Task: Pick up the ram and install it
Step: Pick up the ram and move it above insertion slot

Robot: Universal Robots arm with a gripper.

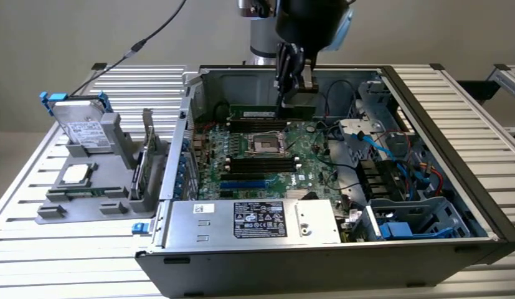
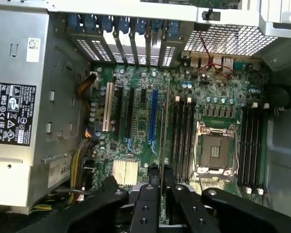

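My gripper (image 1: 289, 94) reaches down into the open computer case (image 1: 456, 118), shut on the ram (image 1: 259, 113). The ram is a long dark-green stick held level on its edge, well above the motherboard (image 1: 303, 156) over the middle of the case. In the wrist view the ram (image 2: 163, 126) appears edge-on as a thin line running out from between the black fingers (image 2: 148, 204). It hangs over the board between the blue expansion slot (image 2: 153, 116) and the black memory slots (image 2: 182, 136). More black memory slots (image 2: 252, 145) lie on the other side of the open processor socket (image 2: 214, 150).
A silver power supply (image 1: 257, 221) fills the near side of the case. Cables and drive bays (image 1: 398, 156) crowd the exterior view's right. Outside, at the exterior view's left, a grey holder (image 1: 66, 208) carries a hard drive (image 1: 83, 131), a silver processor chip (image 1: 77, 174) and an upright card (image 1: 145, 162).
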